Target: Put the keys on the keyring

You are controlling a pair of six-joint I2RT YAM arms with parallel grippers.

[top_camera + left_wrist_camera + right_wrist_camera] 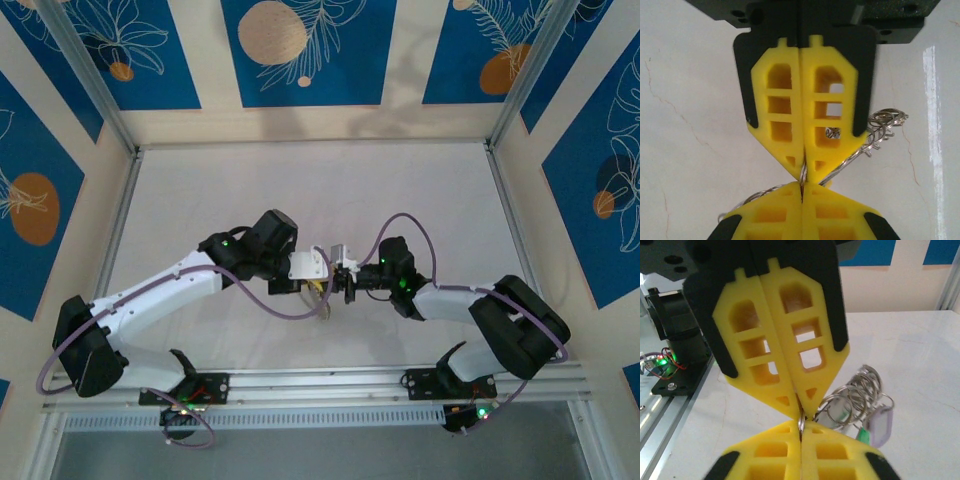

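The left hand [802,167] is shut tight on the thin wire of the keyring [763,191]. The right hand [800,415] is shut on the same wire, right next to it. So the two hands meet tip to tip above the white table [925,350]. I think they hold the ring from both sides so it cannot swing or twist while a key goes on. The keys [879,422] hang just beside the tips in a little bunch, with small rings [860,387], a green tag and a pale one. I cannot tell if they are already on the big ring or only tangled with it. The wire looks thin and springy, so it could slip out of a pinch
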